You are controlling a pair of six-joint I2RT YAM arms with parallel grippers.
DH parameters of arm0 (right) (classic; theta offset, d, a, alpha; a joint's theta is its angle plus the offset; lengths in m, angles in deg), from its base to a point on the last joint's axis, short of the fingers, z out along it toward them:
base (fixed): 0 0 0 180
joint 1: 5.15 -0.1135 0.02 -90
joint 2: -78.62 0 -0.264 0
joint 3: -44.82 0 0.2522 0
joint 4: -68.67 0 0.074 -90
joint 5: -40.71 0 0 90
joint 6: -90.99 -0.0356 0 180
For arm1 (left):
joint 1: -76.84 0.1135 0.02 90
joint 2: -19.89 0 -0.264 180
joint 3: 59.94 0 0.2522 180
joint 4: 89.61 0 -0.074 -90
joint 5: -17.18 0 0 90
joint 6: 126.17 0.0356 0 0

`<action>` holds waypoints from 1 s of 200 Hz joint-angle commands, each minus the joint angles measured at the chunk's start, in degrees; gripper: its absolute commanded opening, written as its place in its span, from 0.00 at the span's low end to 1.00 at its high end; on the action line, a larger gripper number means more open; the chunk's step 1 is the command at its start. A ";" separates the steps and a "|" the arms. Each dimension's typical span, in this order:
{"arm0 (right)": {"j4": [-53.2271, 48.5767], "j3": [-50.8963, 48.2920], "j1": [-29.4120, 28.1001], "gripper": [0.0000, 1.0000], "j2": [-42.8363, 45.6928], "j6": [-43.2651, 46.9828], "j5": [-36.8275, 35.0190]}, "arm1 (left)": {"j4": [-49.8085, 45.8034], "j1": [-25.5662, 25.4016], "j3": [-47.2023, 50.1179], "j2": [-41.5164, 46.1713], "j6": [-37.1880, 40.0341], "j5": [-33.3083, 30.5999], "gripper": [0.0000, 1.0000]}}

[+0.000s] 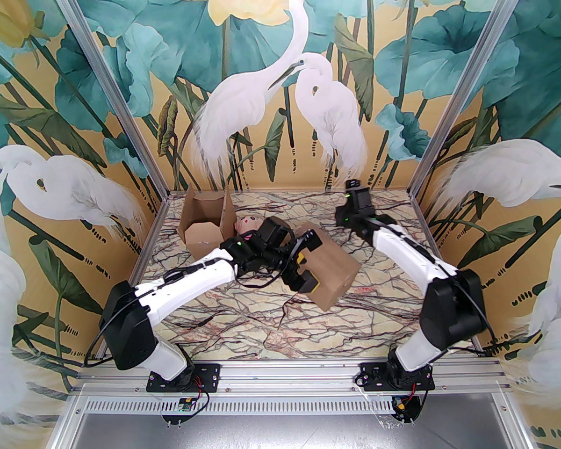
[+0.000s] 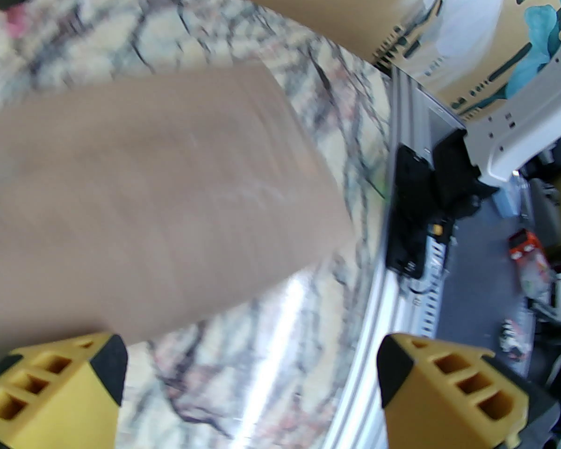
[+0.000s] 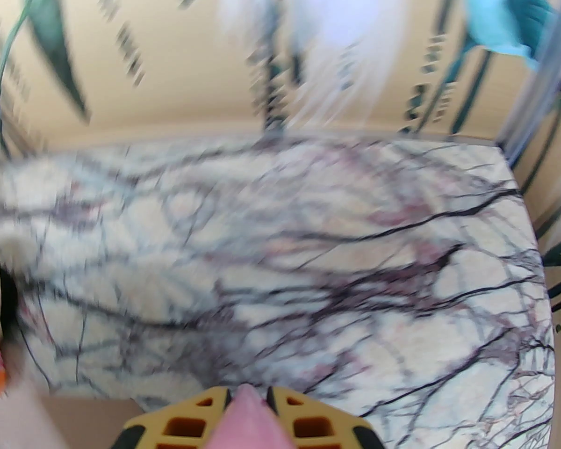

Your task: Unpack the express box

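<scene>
The left gripper (image 2: 252, 391) is hovering, fingers spread wide, over the closed brown box (image 1: 332, 269), apparently at the set-down step, while the right gripper (image 3: 248, 393), beyond that box, is pinching a pinkish strip (image 3: 248, 421), and the opened express carton (image 1: 205, 222), lying left of the box past the doll (image 1: 245, 222), is probably needing a check inside next.

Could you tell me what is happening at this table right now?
Two robot arms are unpacking parcels. The left claw stands open at the closed brown box in the middle of the table. The right claw, reaching toward the far side, is shut on a pale pink strip; I cannot tell what it is. An opened box and a doll lie at the far left.
</scene>
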 commanded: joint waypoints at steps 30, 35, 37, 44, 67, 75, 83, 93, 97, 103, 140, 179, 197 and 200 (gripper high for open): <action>-1.86 -2.94 3.49 0.00 5.86 -2.20 1.94 | -1.81 5.34 -4.89 -2.01 5.78 -5.33 0.97; -2.80 -3.94 3.45 0.00 7.34 -2.20 1.57 | -1.31 6.17 -5.56 -2.73 5.02 -5.16 0.98; -2.97 -4.16 3.43 0.00 7.64 -2.19 1.55 | -1.10 6.49 -5.91 -3.06 4.72 -5.15 0.98; -4.48 -5.71 3.48 0.00 9.80 -2.51 1.24 | -0.73 7.76 -7.41 -4.54 3.37 -5.28 0.99; -10.24 -13.25 2.98 0.00 19.13 -4.75 -1.00 | -1.35 13.12 -14.25 -11.41 -4.43 -2.87 0.99; -12.39 -16.31 2.37 0.00 22.98 -5.97 -2.34 | -2.31 14.79 -17.09 -14.07 -7.57 -1.22 0.98; -14.03 -19.36 1.38 0.00 26.78 -7.12 -3.62 | -3.10 15.95 -19.80 -16.62 -10.48 -0.13 0.97; -16.10 -22.97 -0.49 0.00 31.68 -8.85 -5.78 | -3.01 16.70 -21.56 -18.96 -12.98 1.42 0.96; -16.82 -24.14 -1.47 0.00 33.31 -9.48 -6.59 | -2.43 16.85 -21.60 -19.47 -13.95 2.27 0.96; -17.88 -26.26 -2.83 0.00 35.87 -10.89 -7.17 | -1.28 16.99 -21.41 -20.15 -15.12 3.46 0.96; -20.89 -32.15 -9.89 0.00 39.81 -15.09 -9.17 | 7.16 17.07 -15.71 -19.70 -21.13 8.62 0.96; -18.09 -33.15 -13.16 0.00 36.34 -15.87 -6.23 | 12.36 17.05 -8.02 -16.47 -24.41 10.29 0.95; -13.69 -33.73 -13.15 0.00 34.84 -15.52 -5.77 | 14.14 17.01 -3.69 -14.20 -25.27 11.26 0.94; -13.19 -33.61 -13.18 0.00 34.35 -15.33 -5.81 | 14.15 17.06 -3.02 -13.77 -25.38 11.36 0.94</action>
